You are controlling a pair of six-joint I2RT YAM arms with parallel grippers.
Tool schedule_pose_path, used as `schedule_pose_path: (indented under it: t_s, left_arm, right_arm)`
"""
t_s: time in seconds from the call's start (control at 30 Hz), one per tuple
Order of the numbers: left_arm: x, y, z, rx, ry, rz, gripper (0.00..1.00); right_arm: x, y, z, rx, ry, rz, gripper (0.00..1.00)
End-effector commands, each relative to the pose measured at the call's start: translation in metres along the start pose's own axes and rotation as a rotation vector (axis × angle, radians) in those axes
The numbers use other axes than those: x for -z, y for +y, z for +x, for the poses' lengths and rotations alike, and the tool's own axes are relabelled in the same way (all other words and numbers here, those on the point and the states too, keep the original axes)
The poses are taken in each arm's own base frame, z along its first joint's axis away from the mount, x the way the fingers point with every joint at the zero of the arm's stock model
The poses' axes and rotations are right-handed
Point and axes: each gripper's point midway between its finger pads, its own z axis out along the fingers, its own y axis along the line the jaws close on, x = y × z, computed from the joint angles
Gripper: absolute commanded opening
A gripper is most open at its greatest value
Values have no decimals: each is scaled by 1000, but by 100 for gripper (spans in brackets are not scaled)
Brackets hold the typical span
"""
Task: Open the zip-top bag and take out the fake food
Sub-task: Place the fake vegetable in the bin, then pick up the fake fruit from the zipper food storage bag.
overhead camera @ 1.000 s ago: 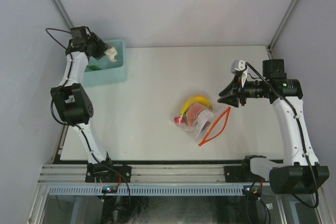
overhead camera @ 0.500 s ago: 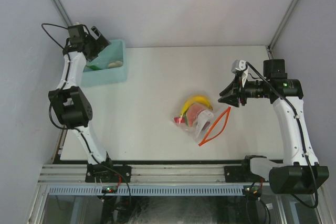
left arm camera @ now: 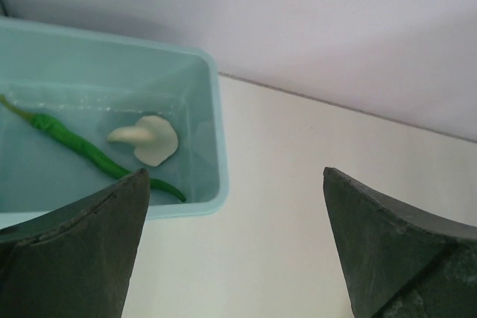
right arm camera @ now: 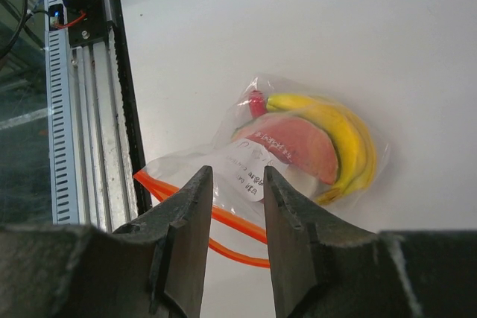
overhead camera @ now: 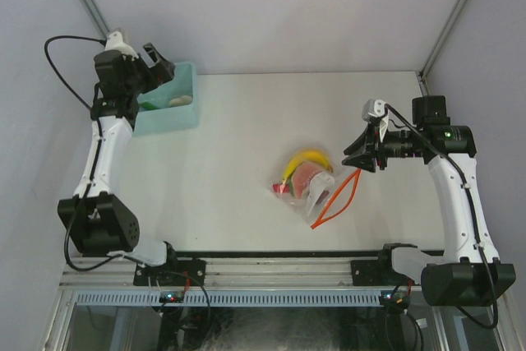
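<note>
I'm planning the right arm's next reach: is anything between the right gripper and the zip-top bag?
Nothing visible stands in the way. The right gripper hangs open beside the zip-top bag, close to its orange zip strip. Only bare table shows between them.

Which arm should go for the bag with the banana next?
Right, probably. The right gripper hangs just beside the zip-top bag, while the left gripper is far off by the teal bin.

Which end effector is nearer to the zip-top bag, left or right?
Right. The right end effector is close to the zip-top bag, beside its orange zip edge. The left end effector is far away, at the teal bin.
</note>
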Motion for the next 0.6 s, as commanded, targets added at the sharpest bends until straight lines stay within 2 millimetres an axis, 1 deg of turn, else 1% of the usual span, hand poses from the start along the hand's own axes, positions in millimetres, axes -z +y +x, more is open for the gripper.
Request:
schedule_pose_path:
  t_s: [0.0, 0.17, 0.2, 0.33, 0.4, 0.57]
  left_arm:
    - [38, -35, -38, -148, -200, 110, 100]
    - [68, -57, -45, -108, -286, 217, 100]
    - [75, -64, -48, -110, -304, 252, 100]
    - [94, -75, -48, -83, -344, 316, 100]
    - [101, -77, -45, -66, -373, 340, 100]
    - [117, -73, -37, 10, -458, 364, 100]
  right_arm:
    - [1, 14, -3, 72, -20, -32, 33]
    - [0, 27, 0, 131, -14, -77, 34]
    - [0, 29, 1, 140, -9, -86, 34]
    - [0, 35, 6, 174, 14, -103, 34]
    - [0, 37, 8, 197, 29, -108, 34]
    - [-1, 41, 18, 268, 56, -109, 34]
